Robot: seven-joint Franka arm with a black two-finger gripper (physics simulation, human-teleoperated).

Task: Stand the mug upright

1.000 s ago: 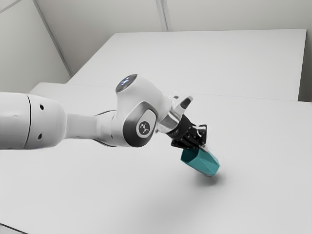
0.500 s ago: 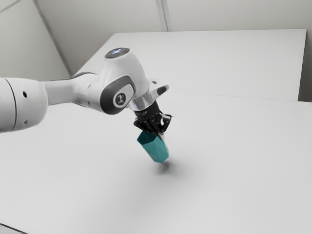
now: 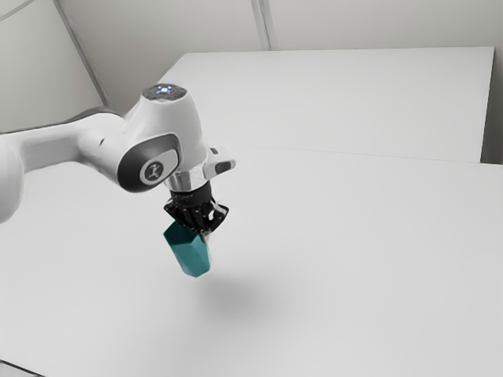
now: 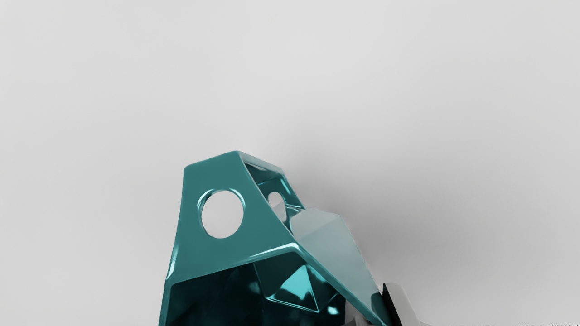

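My gripper (image 3: 203, 231) is over the table, shut on the rim-side wall of the teal faceted mug (image 3: 191, 255). The mug hangs tilted, its dark mouth up by the fingers and its base lower, slightly toward the exterior view's right. A soft shadow lies apart from it on the table. In the wrist view, the mug (image 4: 199, 253) presents its open mouth and a side with a round hole. There the gripper (image 4: 372, 312) pinches the wall, one fingertip (image 4: 398, 301) outside and part of the other inside the mouth.
The white table (image 3: 354, 275) stretches around and below the mug. Behind it stands a large pale raised surface (image 3: 338, 102), with light walls beyond.
My hand has carried the mug toward the exterior view's left, and the arm's wrist has swung to point more straight down. The mug has turned from strongly slanted to nearer upright.
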